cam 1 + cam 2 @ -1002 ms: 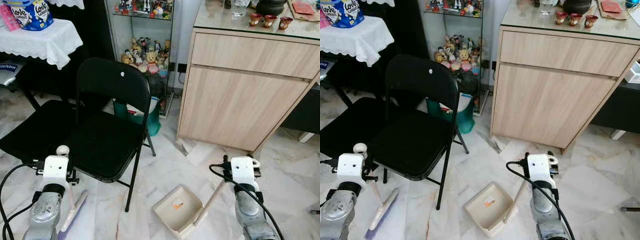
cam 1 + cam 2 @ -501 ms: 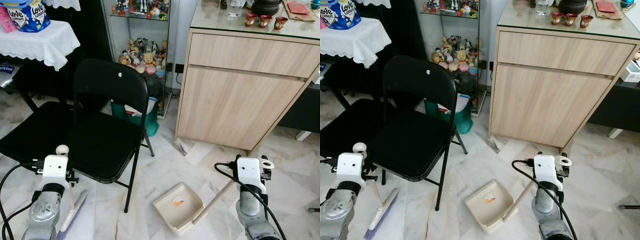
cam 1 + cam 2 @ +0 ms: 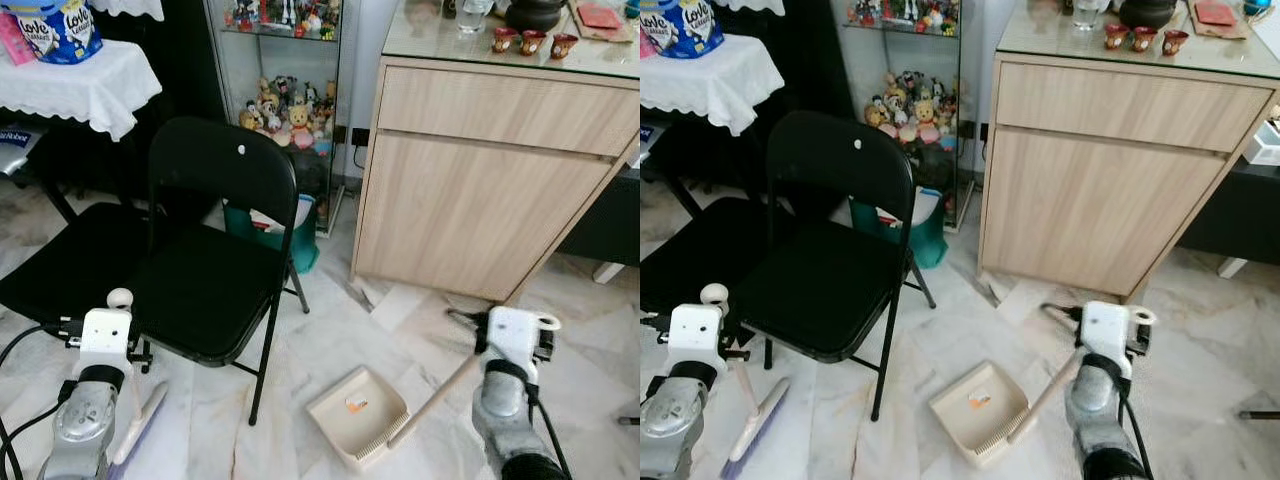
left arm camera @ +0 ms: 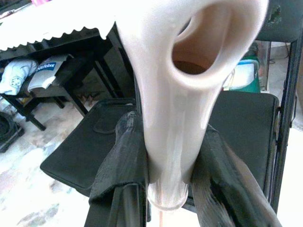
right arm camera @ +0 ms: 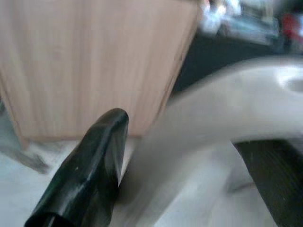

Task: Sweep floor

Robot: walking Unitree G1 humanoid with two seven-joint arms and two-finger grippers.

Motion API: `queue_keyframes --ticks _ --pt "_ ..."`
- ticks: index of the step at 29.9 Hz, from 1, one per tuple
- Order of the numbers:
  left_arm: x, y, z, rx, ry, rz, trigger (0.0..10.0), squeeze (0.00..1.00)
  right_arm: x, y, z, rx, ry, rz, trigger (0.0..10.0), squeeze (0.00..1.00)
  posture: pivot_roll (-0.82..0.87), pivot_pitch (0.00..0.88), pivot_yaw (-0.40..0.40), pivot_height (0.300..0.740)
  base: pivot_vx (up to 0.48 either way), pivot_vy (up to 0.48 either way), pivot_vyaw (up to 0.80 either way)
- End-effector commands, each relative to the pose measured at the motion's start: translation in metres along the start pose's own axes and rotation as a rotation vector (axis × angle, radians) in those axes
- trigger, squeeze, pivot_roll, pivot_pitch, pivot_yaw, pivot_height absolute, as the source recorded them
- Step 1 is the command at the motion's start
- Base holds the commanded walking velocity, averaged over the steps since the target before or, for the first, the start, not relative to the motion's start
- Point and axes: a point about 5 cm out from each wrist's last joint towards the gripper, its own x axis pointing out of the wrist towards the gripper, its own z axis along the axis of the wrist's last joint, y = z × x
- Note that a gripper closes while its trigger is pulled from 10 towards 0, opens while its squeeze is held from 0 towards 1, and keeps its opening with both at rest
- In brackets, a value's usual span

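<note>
1. The right gripper (image 5: 189, 156) is clamped on the handle of the dustpan (image 3: 358, 415), and since a second ago its wrist has swung to the right and further from the robot. The handle now leans more to the right, while the pan itself has stayed on the floor (image 3: 330, 340), between the two arms, with a small orange scrap inside.
2. The left gripper (image 4: 165, 156) has its two fingers pressed on the handle of the broom (image 3: 135, 425). It has hardly moved — the bristle head rests on the floor at the near left.
3. My judgement: the robot is still arranging the pan, and sweeping into it has not begun.
4. Around: a black folding chair (image 3: 215, 250) stands just beside the broom, and its legs are between the broom and the pan — they may block a direct stroke. A wooden cabinet (image 3: 490, 170) is far right, and a glass shelf with toys (image 3: 285, 110) behind the chair.
</note>
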Motion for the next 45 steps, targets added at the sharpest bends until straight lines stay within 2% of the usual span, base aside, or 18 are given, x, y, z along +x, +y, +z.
queue_keyframes --ticks 1,3,6,15,16,17,18,45 --pt "0.003 0.011 0.007 0.024 -0.038 0.029 10.0 0.00 -0.005 -0.006 -0.021 0.127 0.145 -0.025 10.0 0.00 0.00 0.076 0.016 0.740 0.000 0.000 0.00" --pt "0.003 0.012 0.007 0.026 -0.039 0.032 10.0 0.00 -0.004 -0.005 -0.021 0.184 0.162 -0.017 10.0 0.00 0.00 0.076 0.016 0.740 0.000 0.000 0.00" --pt "0.003 0.014 0.007 0.029 -0.040 0.036 10.0 0.00 -0.002 0.001 -0.014 0.133 0.119 0.028 10.0 0.00 0.00 0.071 0.015 0.740 0.000 0.000 0.00" --pt "0.003 0.016 0.007 0.034 -0.041 0.042 10.0 0.00 0.001 0.000 -0.010 0.139 0.085 0.053 10.0 0.00 0.00 0.063 0.015 0.740 0.000 0.000 0.00" --pt "0.003 0.017 0.007 0.034 -0.041 0.043 10.0 0.00 0.001 0.000 -0.010 0.136 0.081 0.055 5.1 0.00 0.00 0.063 0.015 0.740 0.000 0.000 0.00" --pt "0.003 0.017 0.007 0.035 -0.041 0.045 10.0 0.00 0.001 0.000 -0.009 0.133 0.075 0.056 1.3 0.00 0.00 0.063 0.015 0.740 0.000 0.000 0.00" --pt "0.003 0.018 0.007 0.035 -0.041 0.045 10.0 0.00 0.001 0.000 -0.009 0.132 0.073 0.055 0.0 0.00 0.00 0.063 0.015 0.740 0.000 0.000 0.00" --pt "0.002 0.016 0.005 0.028 -0.035 0.039 10.0 0.00 0.000 0.004 -0.007 0.104 0.046 0.088 0.0 0.00 0.00 0.079 0.015 0.740 0.000 0.000 0.00"
